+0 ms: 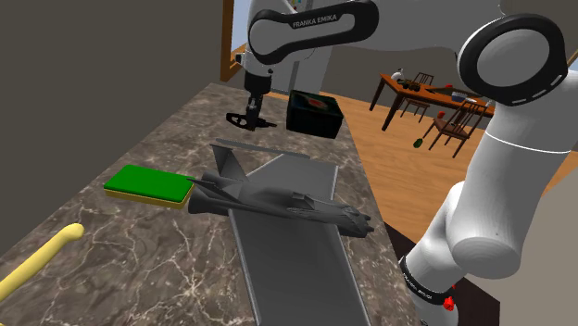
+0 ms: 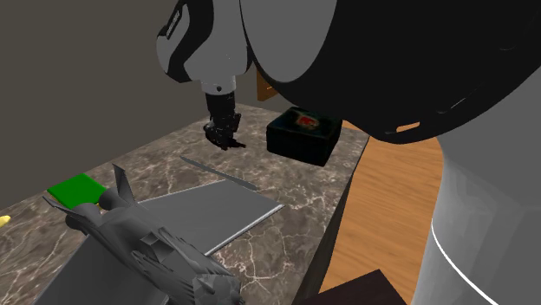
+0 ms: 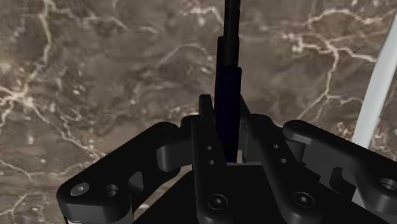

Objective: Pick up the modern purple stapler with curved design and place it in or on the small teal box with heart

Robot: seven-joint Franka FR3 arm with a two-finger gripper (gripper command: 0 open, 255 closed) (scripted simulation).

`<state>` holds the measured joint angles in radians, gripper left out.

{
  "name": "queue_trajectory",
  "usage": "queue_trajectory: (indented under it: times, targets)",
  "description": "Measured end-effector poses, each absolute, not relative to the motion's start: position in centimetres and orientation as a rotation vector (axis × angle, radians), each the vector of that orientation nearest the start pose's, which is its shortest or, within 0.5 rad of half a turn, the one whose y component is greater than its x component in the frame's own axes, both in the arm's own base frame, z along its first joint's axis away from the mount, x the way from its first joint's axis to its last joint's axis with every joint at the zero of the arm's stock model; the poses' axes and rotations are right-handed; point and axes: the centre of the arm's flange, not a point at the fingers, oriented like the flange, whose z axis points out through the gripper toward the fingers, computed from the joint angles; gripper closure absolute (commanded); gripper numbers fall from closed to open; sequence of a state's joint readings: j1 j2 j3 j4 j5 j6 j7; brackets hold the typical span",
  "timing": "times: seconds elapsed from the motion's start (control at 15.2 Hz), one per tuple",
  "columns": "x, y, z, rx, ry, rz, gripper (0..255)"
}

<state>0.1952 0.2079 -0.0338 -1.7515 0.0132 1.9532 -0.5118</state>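
The stapler looked very dark, nearly black with a deep violet-blue tint, and it was long, narrow and smooth. It sat between the black fingers of the gripper, which were clamped tightly on it, over the brown marble counter with pale veins. Near the hand stood the small box — dark, square-edged, with a red mark on top.

arm: stretched forward, wrist pointing down | hand: fingers clasping stapler
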Motion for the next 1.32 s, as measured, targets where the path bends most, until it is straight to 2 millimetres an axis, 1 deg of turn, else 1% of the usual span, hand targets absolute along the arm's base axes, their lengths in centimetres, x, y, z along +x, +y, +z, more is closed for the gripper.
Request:
queue_trajectory:
  times: [0.4, 0.46, 1.32]
  targets:
    - [61.2, 10.2, 44.8, -2.962, -1.029, 0.009, 255]
    - [61.2, 10.2, 45.1, -2.962, -1.029, 0.009, 255]
    - [61.2, 10.1, 51.7, -2.962, -1.029, 0.008, 255]
